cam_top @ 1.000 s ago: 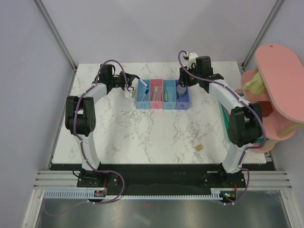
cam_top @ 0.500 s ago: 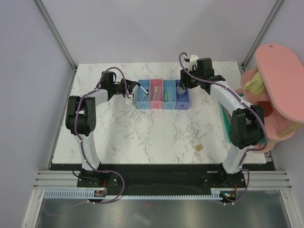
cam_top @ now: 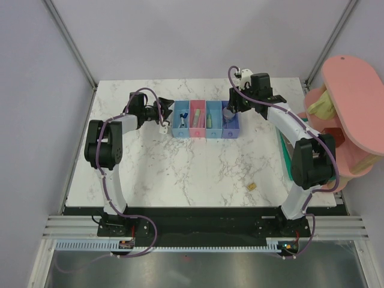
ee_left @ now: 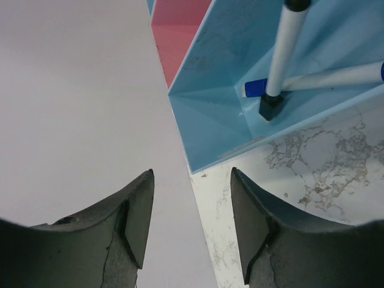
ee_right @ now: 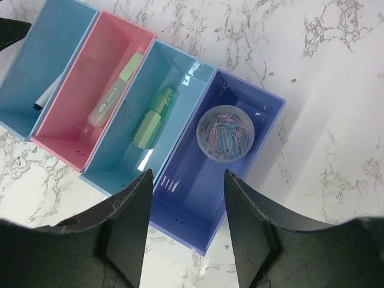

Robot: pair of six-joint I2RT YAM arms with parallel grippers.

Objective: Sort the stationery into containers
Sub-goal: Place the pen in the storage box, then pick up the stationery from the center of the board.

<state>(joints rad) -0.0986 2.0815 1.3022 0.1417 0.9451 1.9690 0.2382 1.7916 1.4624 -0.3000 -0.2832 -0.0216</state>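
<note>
We log: left claw (ee_left: 191, 174) released, empty, just outside end light-blue bin (ee_left: 210, 138) | white marker (ee_left: 287, 42) inside it leans, black end down in corner | right claw (ee_right: 187, 174) released, empty.

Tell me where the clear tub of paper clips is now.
In the right wrist view the clear tub sits inside the dark blue bin at the row's right end, beside the light blue bin holding a green bar.

Probably a robotics lab cell, plain enclosure walls (cam_top: 180, 36), aluminium rails (cam_top: 66, 228), marble-patterned table (cam_top: 198, 168)
</note>
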